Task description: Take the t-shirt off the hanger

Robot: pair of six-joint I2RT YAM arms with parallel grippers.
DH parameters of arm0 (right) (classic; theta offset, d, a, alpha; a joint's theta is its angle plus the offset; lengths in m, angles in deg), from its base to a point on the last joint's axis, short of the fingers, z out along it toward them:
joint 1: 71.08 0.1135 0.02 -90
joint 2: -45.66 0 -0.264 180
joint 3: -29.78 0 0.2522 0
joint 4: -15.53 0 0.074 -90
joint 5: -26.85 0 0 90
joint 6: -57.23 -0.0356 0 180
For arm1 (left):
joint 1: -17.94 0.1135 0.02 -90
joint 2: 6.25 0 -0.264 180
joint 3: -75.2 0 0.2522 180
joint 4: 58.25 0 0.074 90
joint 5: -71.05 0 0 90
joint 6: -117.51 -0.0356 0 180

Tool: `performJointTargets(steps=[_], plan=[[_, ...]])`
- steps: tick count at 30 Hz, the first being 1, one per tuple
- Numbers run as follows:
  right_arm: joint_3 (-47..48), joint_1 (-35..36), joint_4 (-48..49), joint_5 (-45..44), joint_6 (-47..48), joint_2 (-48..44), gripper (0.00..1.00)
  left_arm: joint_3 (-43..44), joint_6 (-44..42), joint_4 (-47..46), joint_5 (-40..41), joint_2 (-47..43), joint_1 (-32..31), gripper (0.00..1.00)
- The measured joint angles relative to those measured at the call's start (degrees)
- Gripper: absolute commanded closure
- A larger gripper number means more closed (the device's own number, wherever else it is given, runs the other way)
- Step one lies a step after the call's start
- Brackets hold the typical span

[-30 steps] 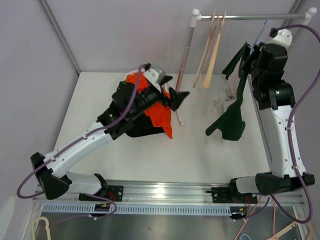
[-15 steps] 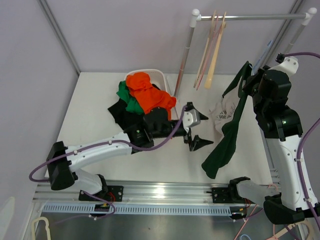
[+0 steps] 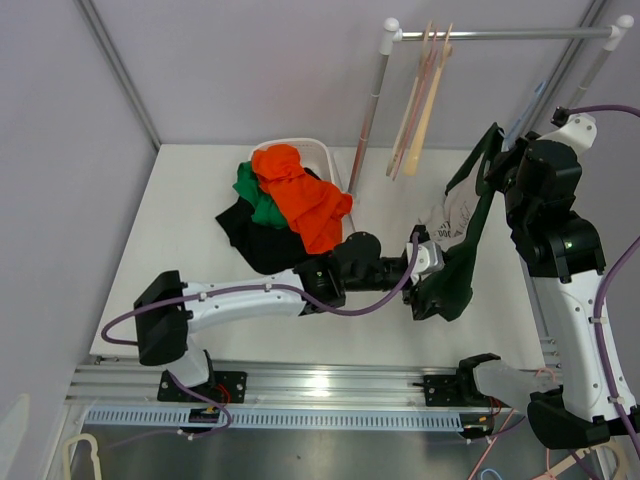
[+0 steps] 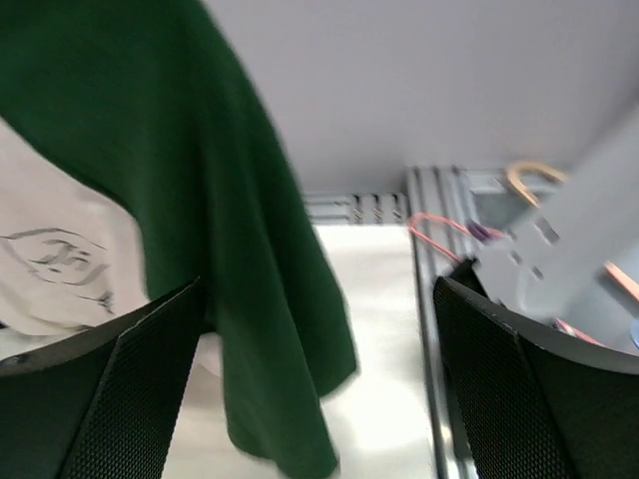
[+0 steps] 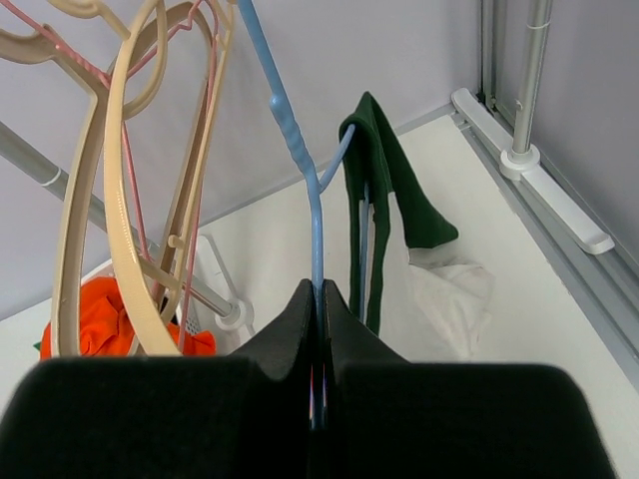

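Only an illegible print [image 4: 55, 264] marks t-shirt [image 4: 250, 249].

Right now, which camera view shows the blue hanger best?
The right wrist view: the blue hanger runs clearly into the shut jaws, t-shirt draped over it. The top view shows a thin sliver; the left wrist view, none.

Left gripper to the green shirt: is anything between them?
Nothing visible. The open left gripper sits at the lower edge of the green t-shirt, fabric hanging just ahead of its fingers; the right gripper pinches the blue hanger.
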Motion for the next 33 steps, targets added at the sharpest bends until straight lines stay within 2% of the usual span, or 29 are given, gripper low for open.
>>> performJointTargets(steps=[4,6,8,9,14,17,24,29,33], plan=[[0.0,0.3,0.0,0.0,0.0,0.0,1.0,3.2,1.5,-2.3,7.7,2.8,0.0,0.01],[0.0,0.3,0.1,0.0,0.0,0.0,1.0,3.8,2.2,-2.8,11.1,3.7,0.0,0.17],[0.0,0.3,0.1,0.0,0.1,0.0,1.0,5.6,2.9,-2.5,13.4,5.2,0.1,0.43],[0.0,0.3,0.1,0.0,0.2,0.0,1.0,7.0,3.5,-2.1,14.4,6.3,0.1,0.61],[0.0,0.3,0.1,-0.4,0.7,0.0,1.0,9.0,5.0,-1.4,16.7,7.8,0.0,0.64],[0.0,0.3,0.3,-1.3,1.4,0.4,1.0,8.2,5.6,-2.0,17.4,7.8,0.0,0.99],[0.6,0.5,0.9,-4.0,2.6,5.3,1.0,2.9,6.0,-3.1,12.3,4.7,-0.8,0.99],[6.3,1.1,-5.2,-4.7,3.6,11.3,1.0,-3.3,3.7,-6.3,8.7,-0.6,-6.2,0.99],[13.0,1.1,-10.0,-5.4,4.6,15.0,1.0,-5.9,3.7,-10.1,5.6,-1.0,-10.0,0.99]])
